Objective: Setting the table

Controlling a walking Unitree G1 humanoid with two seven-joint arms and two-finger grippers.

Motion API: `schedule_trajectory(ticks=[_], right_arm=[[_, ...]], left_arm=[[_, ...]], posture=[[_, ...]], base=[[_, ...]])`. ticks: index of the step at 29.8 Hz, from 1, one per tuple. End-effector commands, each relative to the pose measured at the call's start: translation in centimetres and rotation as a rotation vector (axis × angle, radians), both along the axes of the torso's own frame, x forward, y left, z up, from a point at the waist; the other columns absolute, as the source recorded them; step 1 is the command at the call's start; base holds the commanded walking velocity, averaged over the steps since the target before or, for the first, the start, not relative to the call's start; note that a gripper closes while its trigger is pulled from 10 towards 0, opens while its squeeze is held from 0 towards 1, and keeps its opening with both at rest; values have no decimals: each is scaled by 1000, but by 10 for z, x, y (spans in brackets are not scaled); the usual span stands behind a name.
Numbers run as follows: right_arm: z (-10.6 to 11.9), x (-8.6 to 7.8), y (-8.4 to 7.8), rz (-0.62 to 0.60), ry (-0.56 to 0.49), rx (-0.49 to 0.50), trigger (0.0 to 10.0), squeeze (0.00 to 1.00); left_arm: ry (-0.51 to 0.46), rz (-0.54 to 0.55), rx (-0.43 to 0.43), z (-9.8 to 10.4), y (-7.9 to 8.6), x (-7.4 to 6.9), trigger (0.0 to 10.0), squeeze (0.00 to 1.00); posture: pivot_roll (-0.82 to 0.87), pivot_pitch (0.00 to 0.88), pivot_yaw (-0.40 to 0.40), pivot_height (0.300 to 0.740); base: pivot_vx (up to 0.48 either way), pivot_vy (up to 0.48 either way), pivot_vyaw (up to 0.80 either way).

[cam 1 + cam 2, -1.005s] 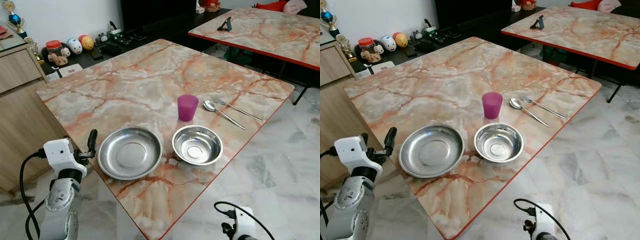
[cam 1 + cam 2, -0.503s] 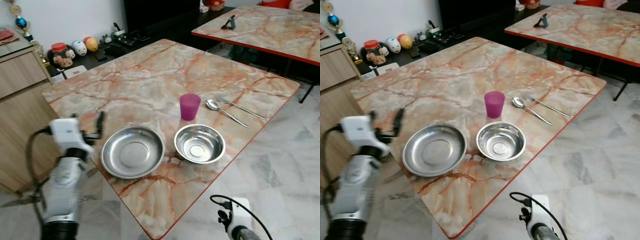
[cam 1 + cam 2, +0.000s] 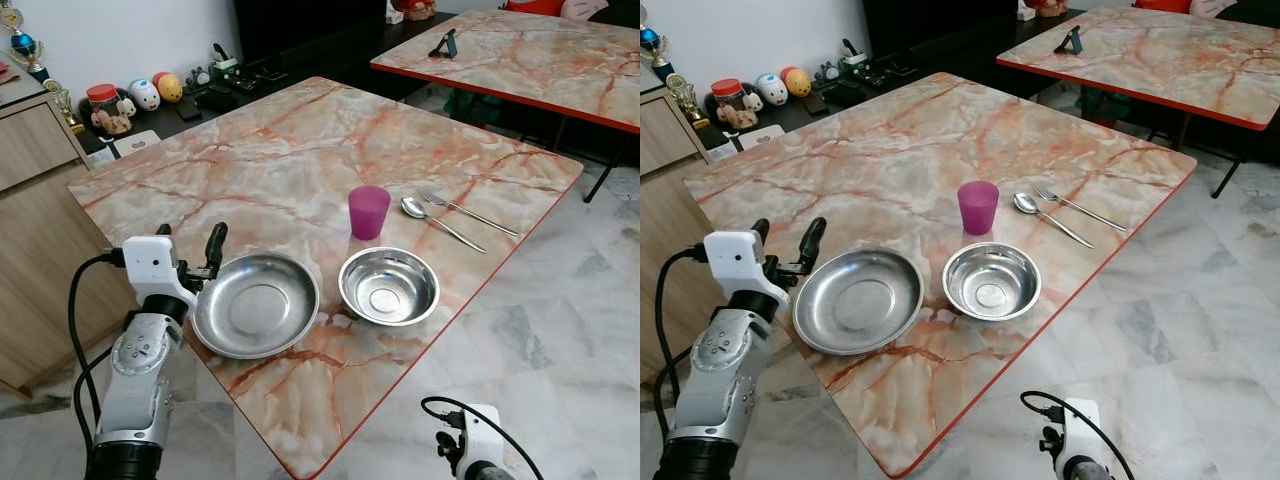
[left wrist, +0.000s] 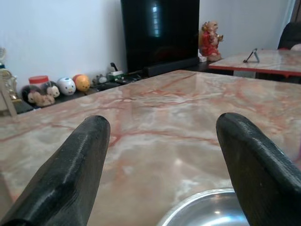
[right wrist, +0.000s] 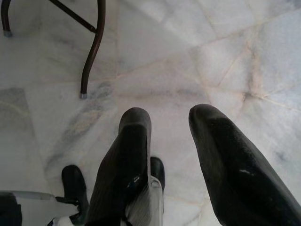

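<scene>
- At the lower left of the left eye view, the left gripper (image 3: 190, 252) is raised beside the table's near-left edge, its two black fingers spread apart and holding nothing.
- One fingertip (image 3: 216, 238) is well above the left rim of the steel plate (image 3: 257, 304), not touching it.
- From the left wrist view, the plate's rim (image 4: 207, 212) shows low between the two spread fingers, with the marble tabletop (image 4: 178, 122) running away beyond.
- Right of the plate, near the frame's centre, sits the steel bowl (image 3: 389, 286), close to the plate but apart from it.
- Above the bowl stands the purple cup (image 3: 368, 212), upright.
- Right of the cup lie the spoon (image 3: 440, 222) and fork (image 3: 468, 212), side by side.
- Down at the lower right, the right gripper (image 5: 167, 123) hangs over the pale tiled floor (image 5: 197, 47), fingers apart, empty.
</scene>
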State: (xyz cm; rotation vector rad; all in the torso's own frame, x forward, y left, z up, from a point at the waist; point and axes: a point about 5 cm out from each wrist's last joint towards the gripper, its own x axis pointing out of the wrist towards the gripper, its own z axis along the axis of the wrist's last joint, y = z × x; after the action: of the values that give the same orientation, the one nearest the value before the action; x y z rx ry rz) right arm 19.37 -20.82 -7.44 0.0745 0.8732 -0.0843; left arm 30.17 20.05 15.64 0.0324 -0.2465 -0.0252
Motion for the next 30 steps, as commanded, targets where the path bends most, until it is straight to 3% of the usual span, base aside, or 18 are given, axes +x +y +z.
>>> schedule_trajectory(ticks=[1, 12, 30], right_arm=[[-3, -3, 5, -12, 26, 14, 10000, 0], [-13, -17, 24, -7, 89, 30, 10000, 0], [-12, -15, 21, 6, 80, 19, 10000, 0]], left_arm=[[4, 7, 30, -2, 6, -1, 10000, 0], [62, 1, 47, -15, 7, -1, 10000, 0], [89, 3, 63, -24, 10, -4, 10000, 0]], posture=[[-33, 0, 46, 707], [-41, 0, 55, 707], [-40, 0, 52, 707]], base=[[0, 0, 0], [0, 0, 0], [0, 0, 0]])
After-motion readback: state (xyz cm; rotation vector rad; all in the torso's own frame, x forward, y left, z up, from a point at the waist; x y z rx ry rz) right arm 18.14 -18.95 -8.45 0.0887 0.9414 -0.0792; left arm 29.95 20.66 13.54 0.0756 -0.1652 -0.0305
